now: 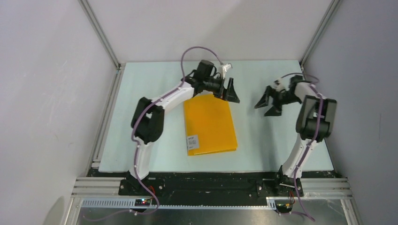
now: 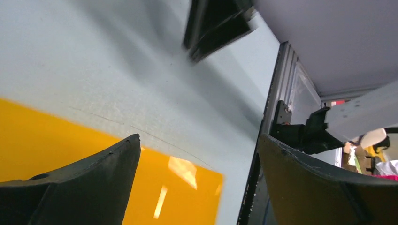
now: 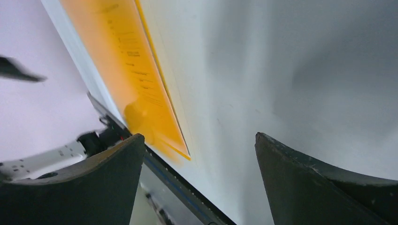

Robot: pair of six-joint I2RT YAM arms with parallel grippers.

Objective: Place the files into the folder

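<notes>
The pale table (image 1: 263, 140) carries the orange folder (image 1: 209, 124), lying closed and flat near its middle. No loose paper sheets show, so the filing looks finished. The left claw (image 1: 233, 93) and the right claw (image 1: 264, 108) hang spread and empty.

Bright light, soft shadows, glare on folder (image 2: 176, 185), blurred wrist views

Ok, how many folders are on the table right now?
1. The folder lies closed, flat on the table, label at its near end, far corner by the open left gripper. No second one shows in any view.
</notes>
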